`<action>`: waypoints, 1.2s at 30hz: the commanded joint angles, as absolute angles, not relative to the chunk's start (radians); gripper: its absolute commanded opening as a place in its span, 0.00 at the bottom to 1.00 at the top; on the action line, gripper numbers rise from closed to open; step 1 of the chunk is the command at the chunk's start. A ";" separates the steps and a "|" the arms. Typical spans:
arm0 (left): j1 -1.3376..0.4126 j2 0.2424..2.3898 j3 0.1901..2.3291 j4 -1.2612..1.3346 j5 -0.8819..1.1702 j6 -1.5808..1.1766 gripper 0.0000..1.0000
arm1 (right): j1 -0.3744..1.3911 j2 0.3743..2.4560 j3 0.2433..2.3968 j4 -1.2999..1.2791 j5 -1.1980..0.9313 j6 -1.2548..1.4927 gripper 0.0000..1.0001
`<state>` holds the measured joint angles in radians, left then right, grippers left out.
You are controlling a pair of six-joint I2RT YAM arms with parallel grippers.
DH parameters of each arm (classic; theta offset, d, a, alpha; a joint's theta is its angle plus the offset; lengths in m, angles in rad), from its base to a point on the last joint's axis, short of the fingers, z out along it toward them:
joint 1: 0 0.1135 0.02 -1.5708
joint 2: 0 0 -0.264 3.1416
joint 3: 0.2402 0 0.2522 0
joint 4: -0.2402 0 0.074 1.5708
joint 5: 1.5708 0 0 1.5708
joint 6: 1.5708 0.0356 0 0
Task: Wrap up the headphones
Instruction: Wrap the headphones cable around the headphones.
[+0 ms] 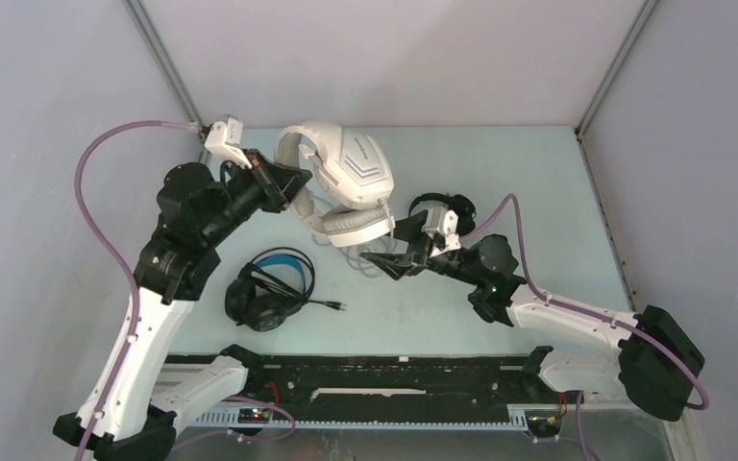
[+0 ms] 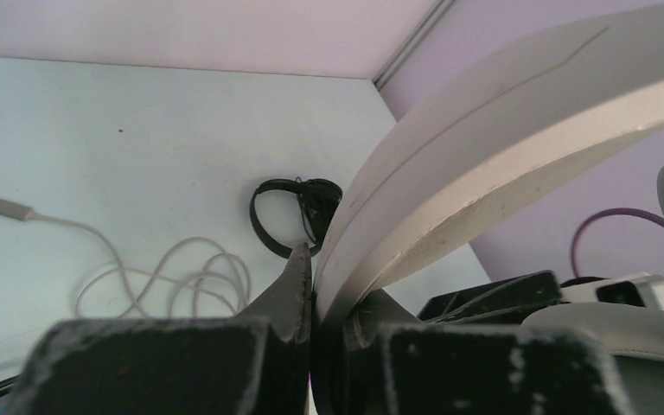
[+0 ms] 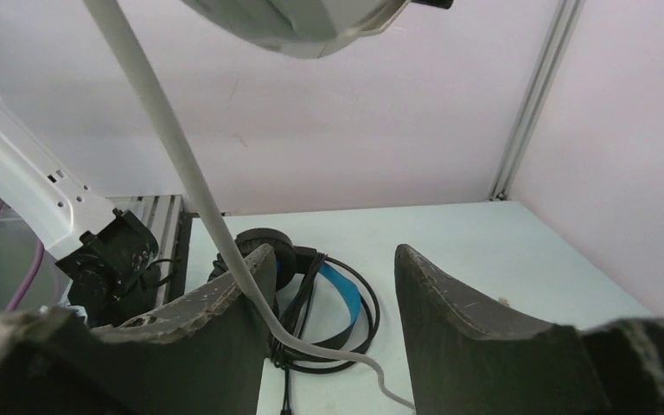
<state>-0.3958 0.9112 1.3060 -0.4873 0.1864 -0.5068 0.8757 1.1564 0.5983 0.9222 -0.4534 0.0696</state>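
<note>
Three pairs: white pair lifted; blue-band pair left of it, nearer me; thin black pair right of it.
My left gripper: pinching its headband.
My right gripper: open around its cord.

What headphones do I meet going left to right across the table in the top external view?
black headphones with the blue headband → white headphones → small black headphones
</note>
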 commanded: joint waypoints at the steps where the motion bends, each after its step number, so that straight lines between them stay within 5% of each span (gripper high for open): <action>1: -0.393 0.896 1.408 -0.374 0.257 -0.600 0.00 | 0.882 1.201 0.597 1.051 -0.491 0.062 0.53; 9: -0.392 0.898 1.450 -0.399 0.276 -0.582 0.00 | 0.871 1.220 0.571 1.088 -0.443 0.072 0.00; 20: -0.385 0.936 1.517 -0.560 0.333 -0.445 0.00 | 0.808 1.068 0.581 0.893 -0.419 0.013 0.00; 25: -0.383 0.949 1.523 -0.483 0.412 -0.530 0.00 | 0.826 1.127 0.581 0.954 -0.475 0.004 0.26; 36: -0.383 0.976 1.583 -0.430 0.467 -0.614 0.00 | 0.898 1.324 0.681 1.120 -0.503 -0.056 0.47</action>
